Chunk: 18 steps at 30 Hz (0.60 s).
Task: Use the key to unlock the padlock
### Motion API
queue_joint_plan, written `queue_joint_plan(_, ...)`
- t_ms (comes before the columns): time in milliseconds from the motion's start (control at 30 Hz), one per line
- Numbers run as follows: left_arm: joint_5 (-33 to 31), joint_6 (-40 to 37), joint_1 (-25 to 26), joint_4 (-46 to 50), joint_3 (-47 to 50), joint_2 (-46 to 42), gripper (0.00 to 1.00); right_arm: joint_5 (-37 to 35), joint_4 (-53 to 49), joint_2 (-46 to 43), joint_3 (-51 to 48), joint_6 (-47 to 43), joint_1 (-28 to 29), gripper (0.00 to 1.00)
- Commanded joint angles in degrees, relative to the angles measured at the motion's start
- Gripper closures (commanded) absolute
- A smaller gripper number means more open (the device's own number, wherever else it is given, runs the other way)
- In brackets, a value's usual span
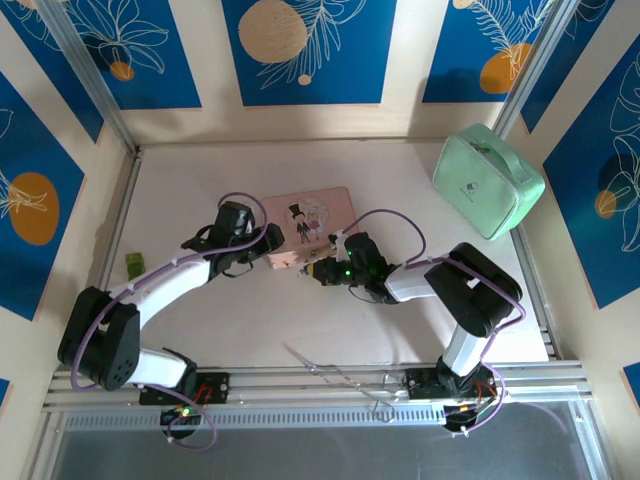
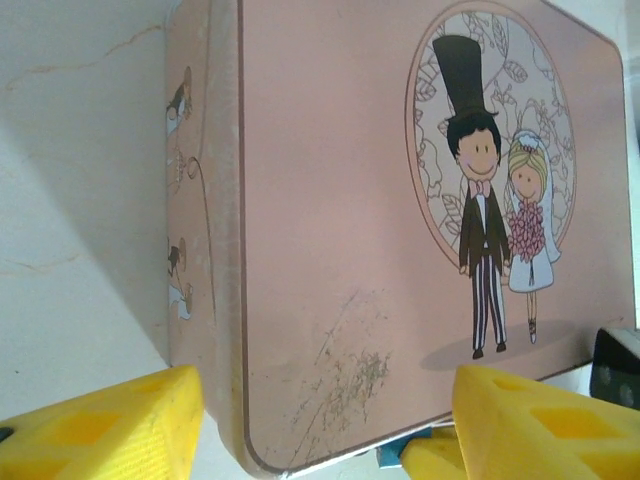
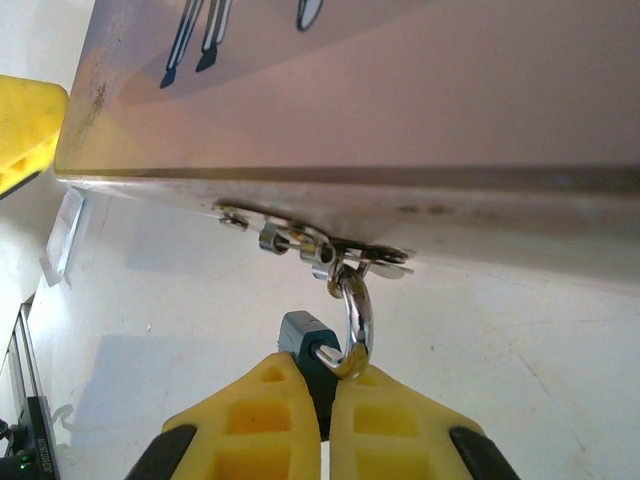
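Observation:
The pink tin box lies flat at the table's middle, its hasp on the near edge. The padlock, dark blue with a silvery shackle, hangs through that hasp. My right gripper is shut on the padlock's body, coming in from the right. My left gripper stands open, its yellow fingers spread either side of the tin's near left corner, at the tin's left end. The key is out of view.
A small green block sits near the left wall. A mint green case leans at the back right. Thin wire-like pieces lie near the front rail. Bare tabletop lies behind the tin.

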<state>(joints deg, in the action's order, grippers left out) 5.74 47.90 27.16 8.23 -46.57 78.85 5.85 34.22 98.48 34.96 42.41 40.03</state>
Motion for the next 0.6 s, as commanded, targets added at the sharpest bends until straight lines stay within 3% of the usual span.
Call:
queue_joint_plan(0,-0.2,0.16,1.2,-1.78,2.02,-1.9,0.24,1.54,-3.42,2.13,-0.42,2.23,0.14,1.0)
queue_joint_plan(233,-3.29,2.14,2.76,-0.56,2.68,-2.72,0.17,1.45,-2.97,1.89,-0.85,2.38,0.13,1.0)
queue_joint_plan(567,-3.58,5.42,2.99,-0.47,1.57,1.0,0.29,1.62,-1.87,2.03,-1.38,2.85,-0.23,1.0)
